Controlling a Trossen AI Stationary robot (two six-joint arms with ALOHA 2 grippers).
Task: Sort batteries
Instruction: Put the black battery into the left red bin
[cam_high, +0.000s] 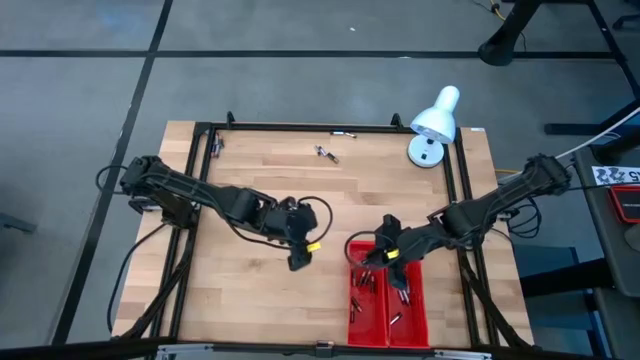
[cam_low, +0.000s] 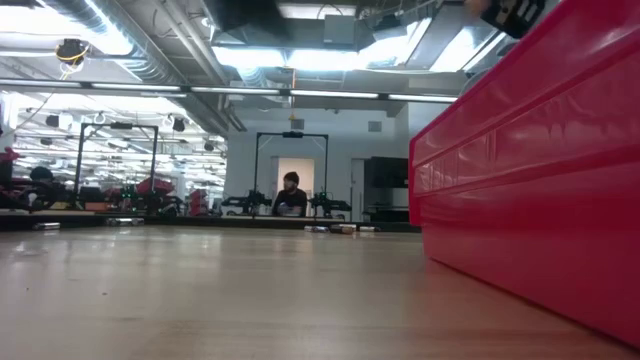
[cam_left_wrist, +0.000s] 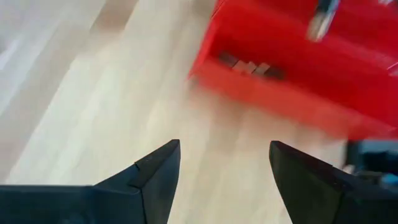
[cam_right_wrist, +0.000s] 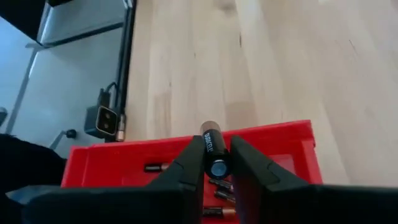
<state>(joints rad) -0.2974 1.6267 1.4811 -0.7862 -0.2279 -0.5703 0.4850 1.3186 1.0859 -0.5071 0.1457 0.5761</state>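
Note:
A red tray (cam_high: 412, 305) with two compartments stands near the table's front edge, right of the middle, with several batteries (cam_high: 358, 297) lying in it. My right gripper (cam_high: 367, 262) hangs over the tray's far left corner, shut on one dark battery with a copper end (cam_right_wrist: 212, 140). My left gripper (cam_high: 298, 260) stands open over bare wood just left of the tray, with nothing between its fingers (cam_left_wrist: 158, 171). The left wrist view shows the tray (cam_left_wrist: 261, 84), blurred. More batteries (cam_high: 325, 153) lie loose on the table near its far edge. My right gripper pinches the dark battery's sides (cam_right_wrist: 214, 154) between its two fingers. The battery lies along the fingers, and its copper end (cam_right_wrist: 210, 128) sticks out past the fingertips. The fingers slant downward toward the table's left. The battery is clear above the tray's far wall (cam_right_wrist: 267, 138).
A white desk lamp (cam_high: 433, 125) stands at the far right corner. A black frame (cam_high: 300, 127) runs around the table's edges. In the low view the tray's wall (cam_low: 530, 180) fills the right side, and a person (cam_low: 291, 195) shows far behind the table.

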